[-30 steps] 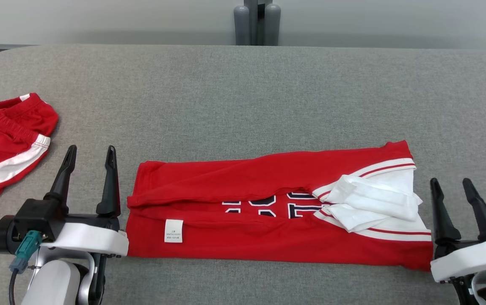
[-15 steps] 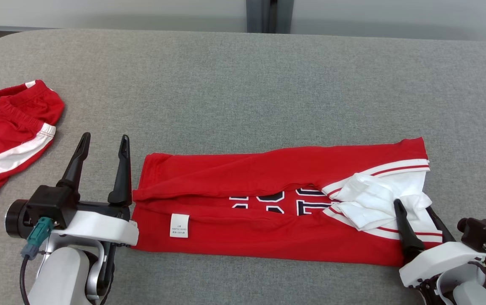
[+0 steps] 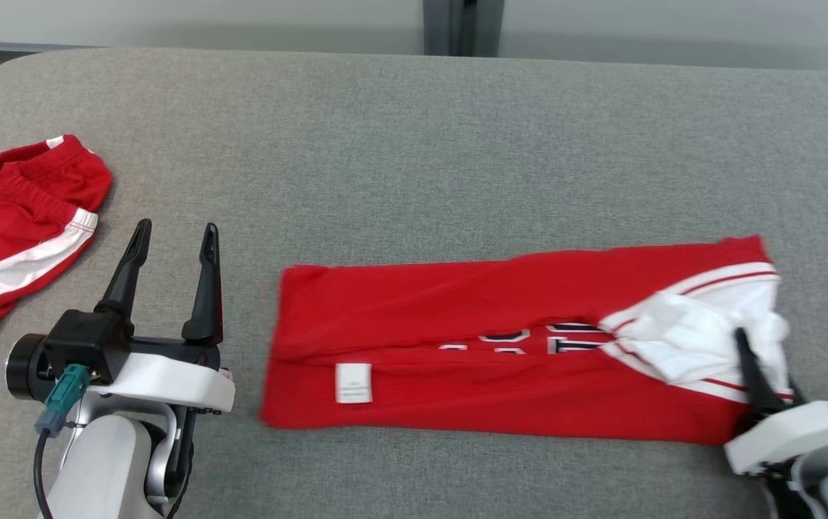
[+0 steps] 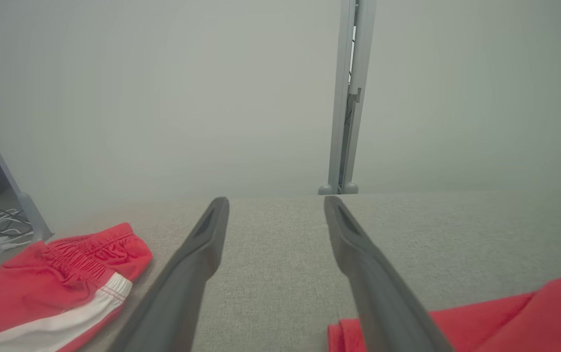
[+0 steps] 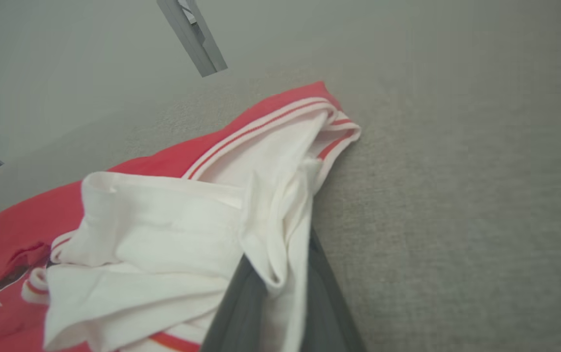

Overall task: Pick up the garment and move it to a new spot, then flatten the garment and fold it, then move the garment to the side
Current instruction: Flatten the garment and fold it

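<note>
Head view: right gripper (image 3: 751,352) clamps garment (image 3: 457,306), white end; left gripper (image 3: 174,234) wide, apart

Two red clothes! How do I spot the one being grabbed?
On the grey table, find the folded red shirt near the front. Unlike the red shorts at the left, it has dark letters, a white label, and the right gripper pinching its white end.

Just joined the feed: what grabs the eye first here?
The long folded red jersey lies across the grey table, centre-right in the head view. The right claw pinches its white fabric at the right end. The left claw stands open, clear of the other end, red shorts farther left.
</note>
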Controlling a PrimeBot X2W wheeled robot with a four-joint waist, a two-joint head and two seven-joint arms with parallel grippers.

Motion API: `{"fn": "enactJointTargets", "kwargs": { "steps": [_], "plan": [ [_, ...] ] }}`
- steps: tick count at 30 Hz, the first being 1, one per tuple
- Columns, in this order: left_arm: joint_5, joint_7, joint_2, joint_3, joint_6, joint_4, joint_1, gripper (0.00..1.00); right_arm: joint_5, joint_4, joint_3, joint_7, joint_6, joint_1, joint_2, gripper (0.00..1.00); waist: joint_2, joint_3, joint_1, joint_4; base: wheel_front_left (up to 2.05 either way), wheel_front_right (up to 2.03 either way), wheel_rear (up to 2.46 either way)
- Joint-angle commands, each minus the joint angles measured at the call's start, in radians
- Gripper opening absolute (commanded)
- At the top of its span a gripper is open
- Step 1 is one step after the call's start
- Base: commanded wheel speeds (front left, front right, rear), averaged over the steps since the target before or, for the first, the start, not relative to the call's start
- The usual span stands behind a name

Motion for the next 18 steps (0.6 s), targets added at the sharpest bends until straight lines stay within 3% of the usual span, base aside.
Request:
{"fn": "enactJointTargets", "kwargs": {
  "steps": [1,10,18],
  "plan": [
    [0.003,-0.003,-0.002,0.007,0.000,-0.007,-0.007,1.00,0.011,0.004,-0.029,-0.011,-0.001,0.016,-0.034,0.00,0.0000,-0.002,0.0000,-0.005,0.00,0.00,0.00],
    [0.010,-0.003,-0.008,0.018,-0.006,-0.012,-0.010,1.00,-0.001,-0.037,-0.129,-0.012,-0.001,0.031,-0.092,0.00,0.0000,-0.005,0.0000,-0.029,0.00,0.00,0.00],
    [0.011,-0.003,-0.010,0.024,-0.008,-0.012,-0.014,1.00,-0.110,-0.330,0.013,-0.005,0.000,0.007,-0.038,0.00,0.0000,-0.008,0.0000,-0.040,0.00,0.00,0.00]
  ]
}}
